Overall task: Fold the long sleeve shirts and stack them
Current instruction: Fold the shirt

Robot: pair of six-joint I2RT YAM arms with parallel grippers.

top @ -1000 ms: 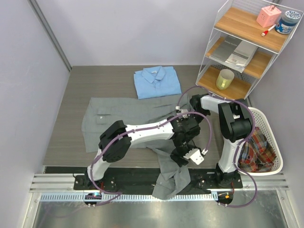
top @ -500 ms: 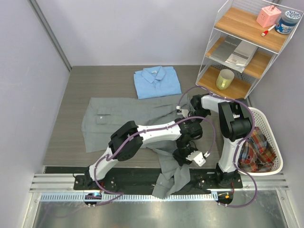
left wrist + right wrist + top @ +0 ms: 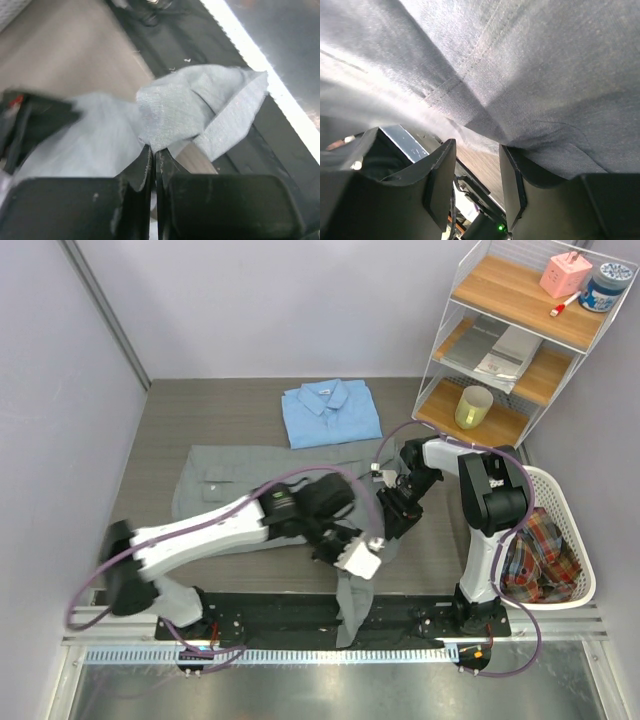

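While the left gripper (image 3: pixel 154 155) has its two black fingers pressed tight together, a bit of the grey shirt (image 3: pixel 232 488) is pinched between the tips. That bit is a soft, thin fold of sleeve, and in the left wrist view it sticks up in a crumpled, pointy shape with a fine woven look. Most of the grey shirt lies spread out flat and wide on the brown wood table (image 3: pixel 160 425). One long strip of it hangs down over the near edge onto the black base. The blue shirt (image 3: pixel 330 412) is folded into a neat square with its collar on top, at the far side of the table, just past the grey one. The right gripper (image 3: pixel 475 170) has its fingers apart with a gap between them. Smooth grey cloth with a stitched seam lies over its tips, and I cannot tell if it holds any of it. A second ago the left arm reached far over to the right. Now it has swung back toward the left, and the sleeve has come along with it. The hanging strip looks thinner than before. The blue shirt has not moved.
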